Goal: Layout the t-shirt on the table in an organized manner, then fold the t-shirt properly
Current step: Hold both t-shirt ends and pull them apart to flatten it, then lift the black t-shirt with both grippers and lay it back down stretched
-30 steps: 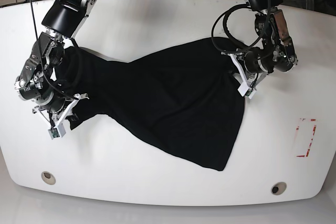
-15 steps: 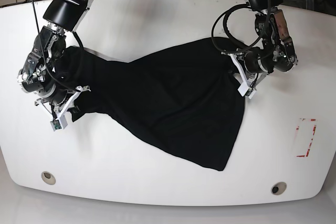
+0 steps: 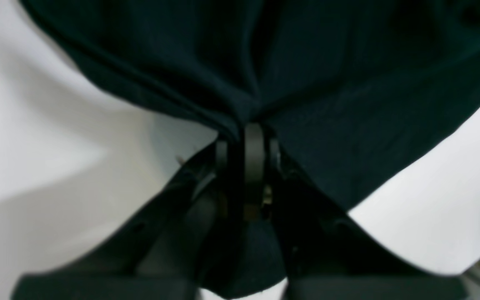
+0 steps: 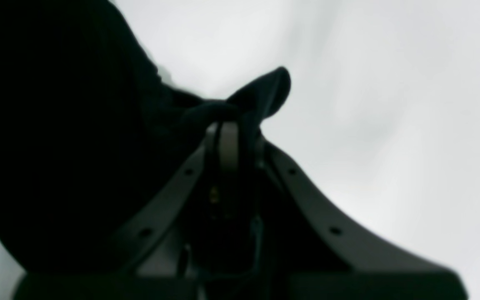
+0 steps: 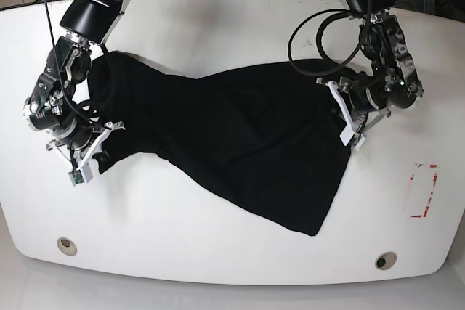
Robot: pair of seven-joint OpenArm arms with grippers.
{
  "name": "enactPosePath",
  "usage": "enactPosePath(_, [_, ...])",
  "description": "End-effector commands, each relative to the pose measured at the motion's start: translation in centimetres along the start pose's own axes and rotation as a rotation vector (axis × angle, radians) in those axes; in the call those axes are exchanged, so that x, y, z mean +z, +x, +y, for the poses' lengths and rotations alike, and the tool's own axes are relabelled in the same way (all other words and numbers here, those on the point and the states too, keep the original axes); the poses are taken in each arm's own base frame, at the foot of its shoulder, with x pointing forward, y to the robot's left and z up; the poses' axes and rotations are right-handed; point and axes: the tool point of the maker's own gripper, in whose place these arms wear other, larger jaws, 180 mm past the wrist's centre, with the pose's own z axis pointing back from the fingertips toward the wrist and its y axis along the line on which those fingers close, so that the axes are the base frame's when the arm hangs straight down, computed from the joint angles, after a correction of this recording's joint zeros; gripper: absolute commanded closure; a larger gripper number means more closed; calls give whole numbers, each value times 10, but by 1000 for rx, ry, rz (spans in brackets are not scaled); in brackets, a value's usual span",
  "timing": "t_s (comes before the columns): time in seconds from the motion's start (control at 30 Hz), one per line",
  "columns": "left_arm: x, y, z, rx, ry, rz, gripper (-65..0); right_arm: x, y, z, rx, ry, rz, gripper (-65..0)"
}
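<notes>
The glossy white table (image 5: 240, 27) carries a red-and-white tape rectangle (image 5: 423, 191) near its right edge and two grommet holes (image 5: 67, 245) along the front edge, with bare surface around them. The black t-shirt (image 5: 240, 143) stretches across the middle. The left gripper (image 3: 246, 133) and the right gripper (image 4: 233, 125) each clamp a bunched edge of the cloth.

Black t-shirt (image 5: 232, 143) stretched plain-side up across the white table (image 5: 218, 27), pinched at opposite ends by the right gripper (image 5: 98, 152) and the left gripper (image 5: 347, 117), red-and-white tape rectangle (image 5: 423, 190) well apart.
</notes>
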Motion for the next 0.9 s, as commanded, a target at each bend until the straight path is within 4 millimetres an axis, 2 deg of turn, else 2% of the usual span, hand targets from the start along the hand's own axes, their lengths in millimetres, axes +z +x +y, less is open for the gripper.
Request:
enactPosePath(0.0, [13, 38, 8, -35, 25, -87, 0, 12, 46, -13, 26, -29, -120, 0])
enactPosePath(0.27, [41, 102, 33, -93, 97, -197, 0, 24, 102, -26, 62, -83, -218, 0])
enactPosePath(0.43, [65, 143, 44, -113, 139, -272, 0, 29, 142, -21, 155, -117, -248, 0])
enactPosePath(0.63, [118, 203, 69, -88, 212, -438, 0, 51, 204, -24, 262, -188, -323, 0])
enactPosePath(0.73, [146, 224, 82, -85, 257, -506, 0, 70, 235, -29, 305, -232, -371, 0])
enactPosePath(0.87, [183, 249, 96, -92, 310, -586, 0, 84, 269, -33, 348, -264, -401, 0])
